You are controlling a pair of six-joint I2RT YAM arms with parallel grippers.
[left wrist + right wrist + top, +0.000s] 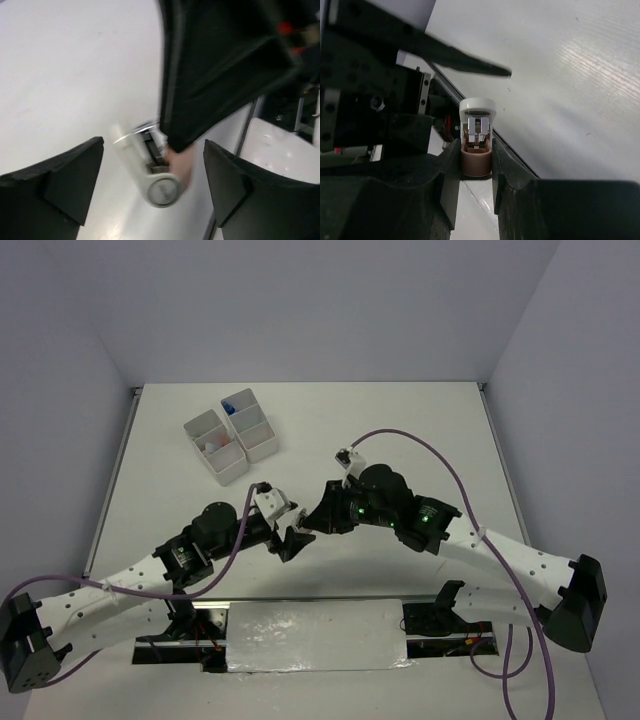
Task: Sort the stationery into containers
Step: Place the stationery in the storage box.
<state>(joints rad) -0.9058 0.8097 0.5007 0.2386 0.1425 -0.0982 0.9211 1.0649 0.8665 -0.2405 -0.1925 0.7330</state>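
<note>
The table (560,75) is matt white with a faint ribbed sheen. The right gripper (476,150) has matt black plastic fingers. The small stationery piece (477,165) shows a glossy white cap, a dull tan plastic body and shiny metal inside. The bins (230,473) look like smooth white plastic.

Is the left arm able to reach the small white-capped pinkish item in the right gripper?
Probably yes: the left gripper is open near the item, whose capped end juts from the right gripper.
</note>
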